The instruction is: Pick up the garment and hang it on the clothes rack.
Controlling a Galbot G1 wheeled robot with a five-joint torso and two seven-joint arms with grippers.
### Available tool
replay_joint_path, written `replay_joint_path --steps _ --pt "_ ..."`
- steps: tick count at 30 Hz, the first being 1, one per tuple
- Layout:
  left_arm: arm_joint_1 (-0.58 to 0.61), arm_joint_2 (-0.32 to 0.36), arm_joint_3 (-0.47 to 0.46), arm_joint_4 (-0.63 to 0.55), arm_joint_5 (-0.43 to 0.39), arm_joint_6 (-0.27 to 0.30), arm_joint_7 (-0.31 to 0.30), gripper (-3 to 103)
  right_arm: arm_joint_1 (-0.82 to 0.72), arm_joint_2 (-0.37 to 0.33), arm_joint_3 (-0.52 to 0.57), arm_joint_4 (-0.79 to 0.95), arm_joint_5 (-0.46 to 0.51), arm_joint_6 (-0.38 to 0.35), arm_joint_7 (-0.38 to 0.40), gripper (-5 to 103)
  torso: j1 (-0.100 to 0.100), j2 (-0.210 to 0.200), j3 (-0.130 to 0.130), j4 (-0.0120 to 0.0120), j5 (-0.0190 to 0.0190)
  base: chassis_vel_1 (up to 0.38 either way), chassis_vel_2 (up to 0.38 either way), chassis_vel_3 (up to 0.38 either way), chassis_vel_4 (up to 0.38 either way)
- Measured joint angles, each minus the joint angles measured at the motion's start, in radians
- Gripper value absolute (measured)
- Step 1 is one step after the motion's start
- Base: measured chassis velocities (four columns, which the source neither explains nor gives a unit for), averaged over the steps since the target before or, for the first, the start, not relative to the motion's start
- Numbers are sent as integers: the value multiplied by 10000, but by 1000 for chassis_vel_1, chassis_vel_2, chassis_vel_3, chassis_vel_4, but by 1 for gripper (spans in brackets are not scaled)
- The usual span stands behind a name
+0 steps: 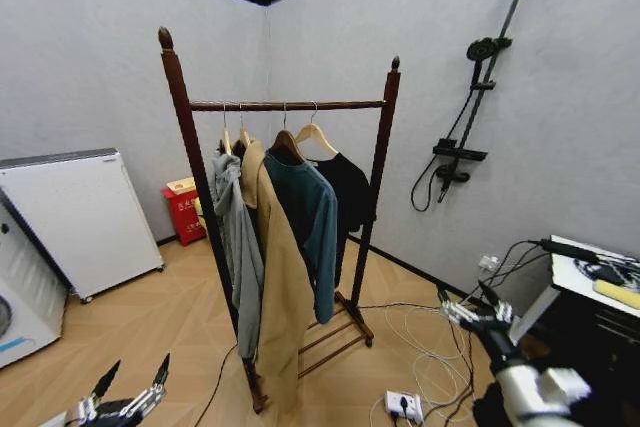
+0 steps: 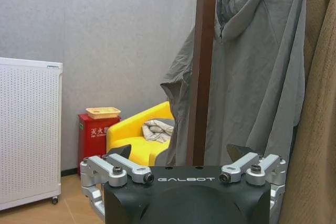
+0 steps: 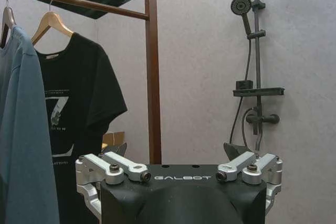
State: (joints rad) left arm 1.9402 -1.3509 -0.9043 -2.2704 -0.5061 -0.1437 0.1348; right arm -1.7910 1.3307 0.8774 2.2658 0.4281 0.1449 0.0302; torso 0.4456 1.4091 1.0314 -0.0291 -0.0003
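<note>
The black short-sleeved top (image 1: 350,192) hangs on a light wooden hanger with a metal hook (image 1: 314,133), the hook over the horizontal top bar of the tall dark reddish-brown wooden clothes rack (image 1: 285,105). It is the garment nearest the rack's right post, just beside the teal-blue shirt (image 1: 310,217); the long tan coat (image 1: 275,277) and a grey hooded top (image 1: 235,247) hang further along toward the left post. In the right wrist view the black top (image 3: 79,103) shows a pale print on its chest and drapes limp from the hanger's shoulders (image 3: 50,22).

By the look of it the top is light, soft and floppy, with no stiffness of its own; the cloth would slip and bunch if pinched. The hanger is the rigid part, so the neck below the hook, or one wooden shoulder arm, seems the safest place to take hold, keeping the hook free to ride the bar. The neighbouring teal shirt hangs close and could be caught along with it.

The left hand (image 1: 128,387) sits low at the near left, well apart from the rack, fingers spread and grasping nothing. The right hand (image 1: 478,309) is low at the right, above cables on the floor, likewise released and empty.
</note>
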Motion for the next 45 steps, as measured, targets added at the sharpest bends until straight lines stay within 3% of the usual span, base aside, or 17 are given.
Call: replay_joint_path --steps 5,45 --pt "0 0 0 0 0 1 1 100 -407 366 -424 29 -529 309 10 100 1 -1 1 0 1 0 0 0 0" --pt "0 0 0 0 0 0 0 100 -185 282 -493 -76 -450 235 5 100 2 -4 0 -4 2 -53 -49 -51 -51"
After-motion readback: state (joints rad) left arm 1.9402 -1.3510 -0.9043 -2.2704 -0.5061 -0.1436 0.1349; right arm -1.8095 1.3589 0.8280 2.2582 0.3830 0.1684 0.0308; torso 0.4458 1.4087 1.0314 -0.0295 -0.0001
